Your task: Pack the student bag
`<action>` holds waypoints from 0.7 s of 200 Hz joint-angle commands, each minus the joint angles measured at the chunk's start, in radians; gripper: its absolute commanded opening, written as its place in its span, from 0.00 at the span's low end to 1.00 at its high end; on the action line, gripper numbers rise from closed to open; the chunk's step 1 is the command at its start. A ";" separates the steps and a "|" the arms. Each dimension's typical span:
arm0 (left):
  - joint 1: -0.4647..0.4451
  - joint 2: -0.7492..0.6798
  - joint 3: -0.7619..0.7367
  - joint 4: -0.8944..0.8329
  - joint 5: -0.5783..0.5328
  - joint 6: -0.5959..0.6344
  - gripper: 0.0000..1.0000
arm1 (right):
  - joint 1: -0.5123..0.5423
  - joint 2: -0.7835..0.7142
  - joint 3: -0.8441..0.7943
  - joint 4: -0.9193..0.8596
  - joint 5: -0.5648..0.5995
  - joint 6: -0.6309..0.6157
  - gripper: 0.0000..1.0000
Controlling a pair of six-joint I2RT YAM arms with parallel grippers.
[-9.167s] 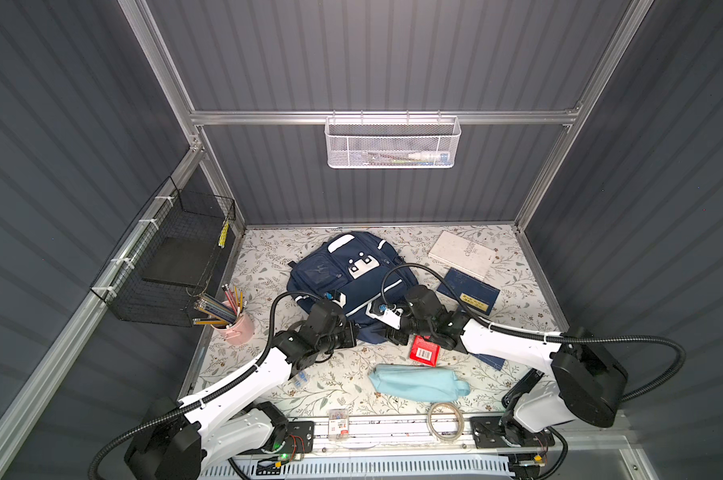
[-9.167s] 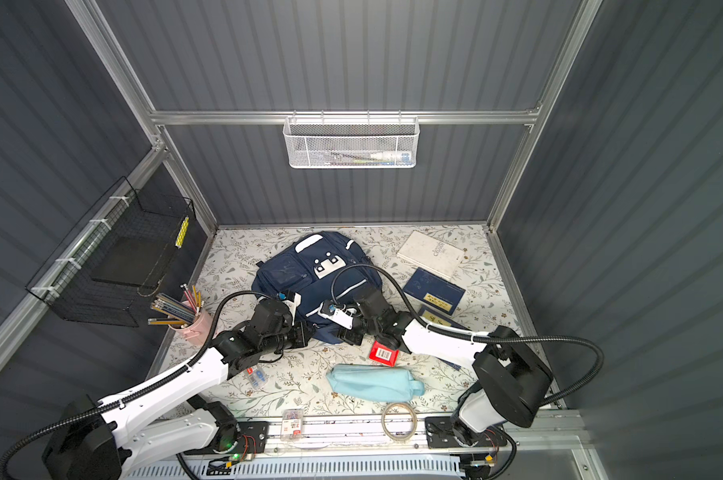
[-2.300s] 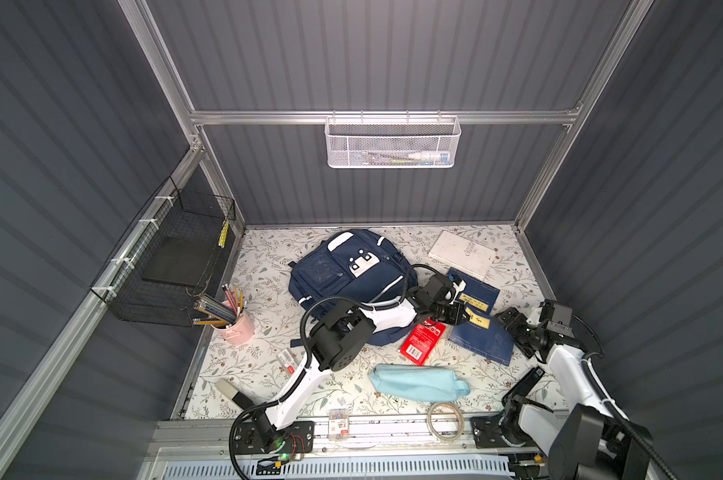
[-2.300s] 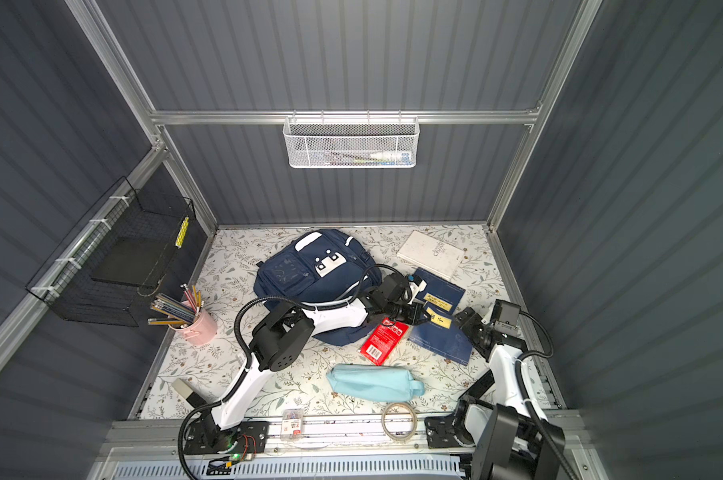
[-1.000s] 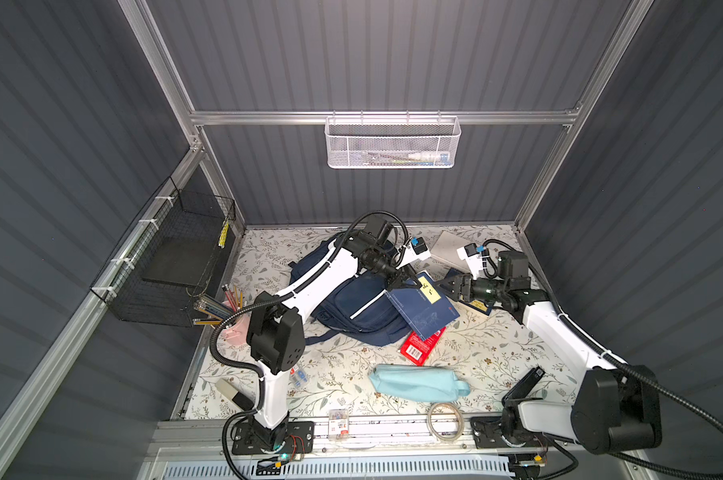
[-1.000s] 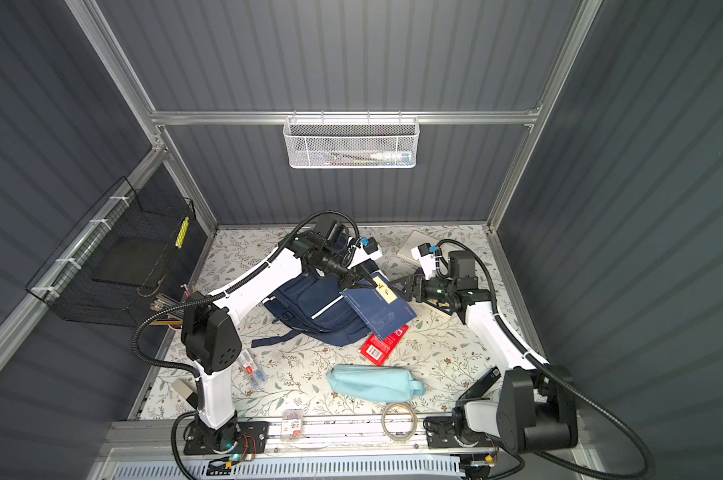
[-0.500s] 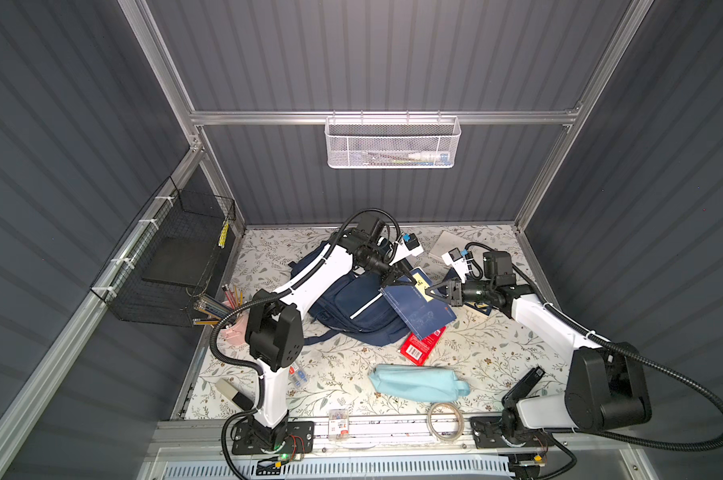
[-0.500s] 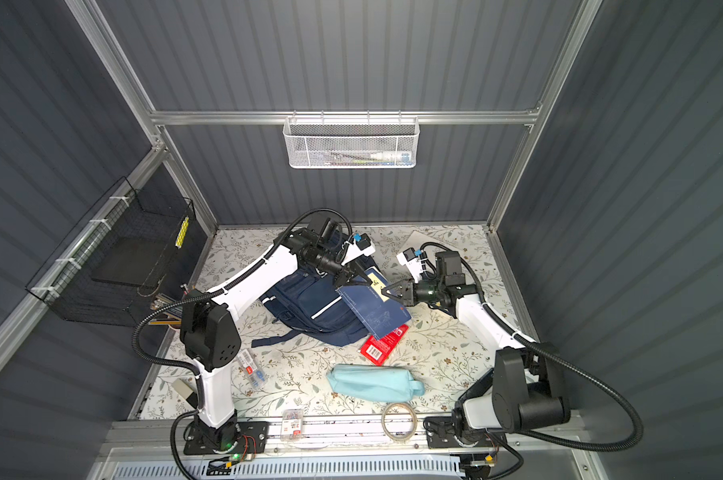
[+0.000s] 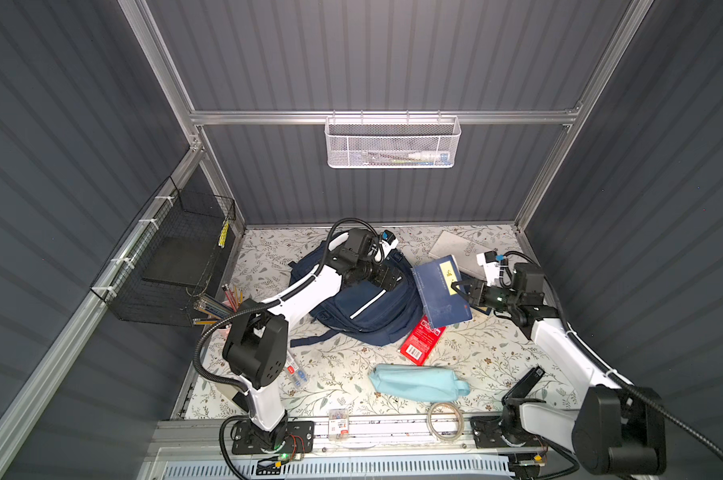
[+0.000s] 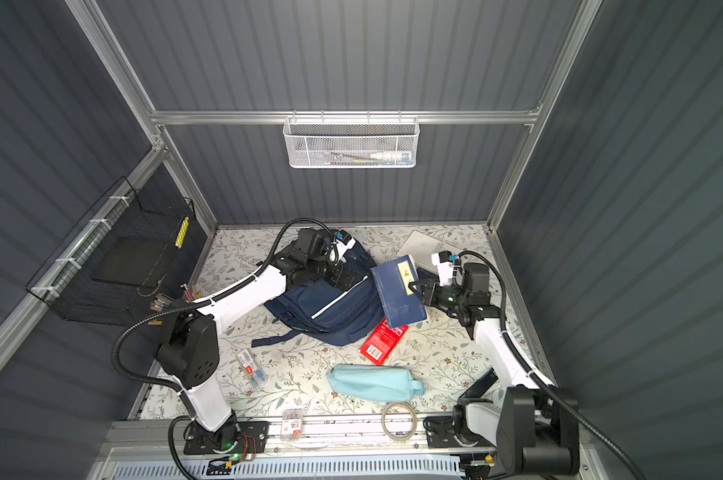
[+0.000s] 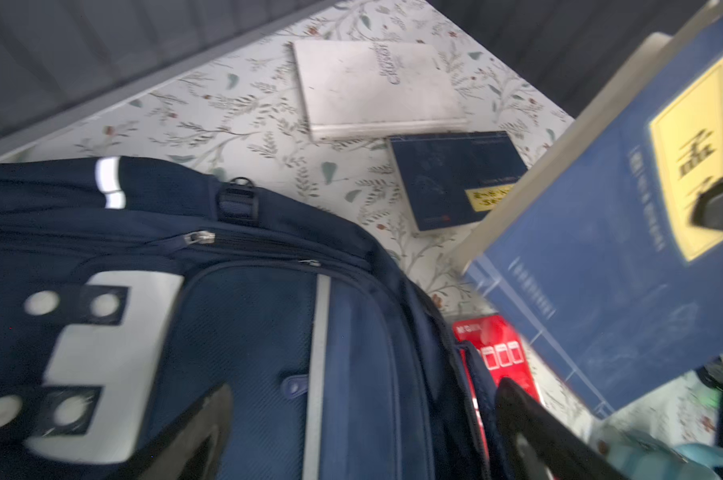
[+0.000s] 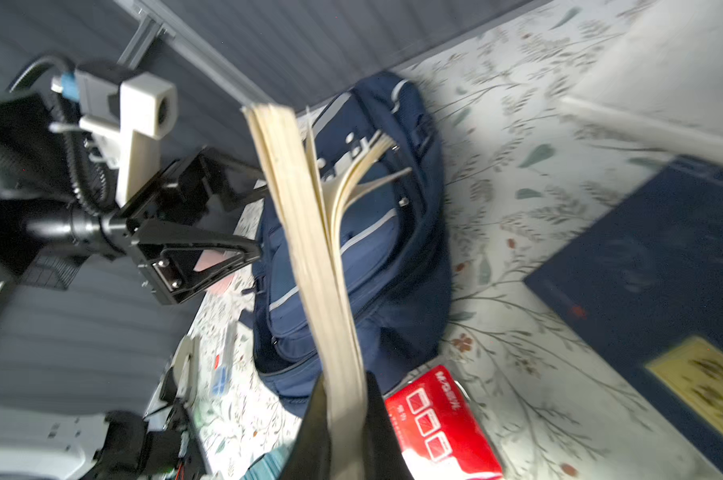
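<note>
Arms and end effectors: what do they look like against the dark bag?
The left arm and right arm have white links, bulky black joints and black ribbed cables. The left end effector and right end effector are black, with tapered triangular fingers. Each wrist carries a white camera block with a blue connector.

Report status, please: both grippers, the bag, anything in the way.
Left gripper open over bag. Right gripper shut on book, held up beside bag. Bag lying on table. Red pack under book, at bag's edge.
</note>
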 commanded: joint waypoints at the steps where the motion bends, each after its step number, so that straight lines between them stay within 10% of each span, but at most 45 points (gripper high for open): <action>1: -0.005 -0.004 -0.060 0.025 -0.136 -0.052 0.94 | -0.015 -0.077 -0.014 0.011 0.109 0.067 0.00; 43: -0.128 0.033 -0.082 -0.060 -0.380 0.072 0.90 | -0.016 -0.116 -0.049 0.017 0.150 0.075 0.00; 100: -0.169 0.125 -0.090 -0.064 -0.410 0.055 0.90 | -0.016 -0.098 -0.080 0.073 0.116 0.108 0.00; 140: -0.169 0.172 -0.061 -0.043 -0.411 0.042 0.69 | -0.012 -0.099 -0.093 0.107 0.085 0.122 0.00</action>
